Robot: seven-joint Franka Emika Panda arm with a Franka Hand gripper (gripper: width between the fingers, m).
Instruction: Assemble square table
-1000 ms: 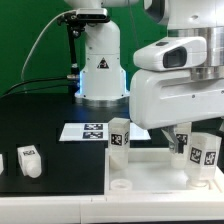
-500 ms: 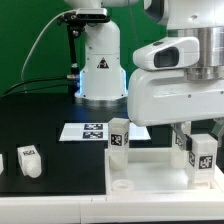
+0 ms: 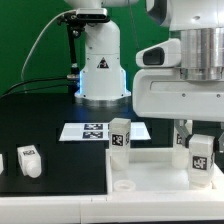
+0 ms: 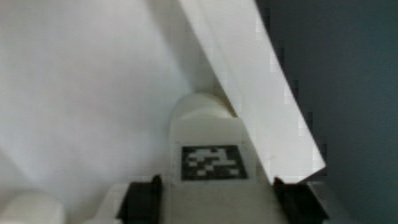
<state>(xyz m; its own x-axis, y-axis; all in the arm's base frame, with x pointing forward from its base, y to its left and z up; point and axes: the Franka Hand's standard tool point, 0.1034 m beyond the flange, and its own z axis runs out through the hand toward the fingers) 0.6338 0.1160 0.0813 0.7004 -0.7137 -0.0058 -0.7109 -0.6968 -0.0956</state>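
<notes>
The white square table top (image 3: pixel 150 165) lies at the front right of the black table. One tagged white leg (image 3: pixel 120 135) stands upright at its far left corner. My gripper (image 3: pixel 200 138) is shut on a second tagged leg (image 3: pixel 200 158) and holds it upright over the top's right side. In the wrist view this leg (image 4: pixel 217 150) sits between my dark fingers (image 4: pixel 150 200), its tag facing the camera, above the table top (image 4: pixel 89 90) and next to its raised edge (image 4: pixel 249 80). A third leg (image 3: pixel 30 160) lies on the black table at the exterior view's left.
The marker board (image 3: pixel 92 130) lies flat behind the table top, in front of the robot base (image 3: pixel 100 70). Another white part (image 3: pixel 2 162) shows at the exterior view's left edge. A round hole with a raised rim (image 3: pixel 122 185) is at the top's near left corner.
My gripper has closed on the leg, which stands upright over the top's right side. The table top and the leg at its far left corner have shifted slightly right. The other parts have not moved.
</notes>
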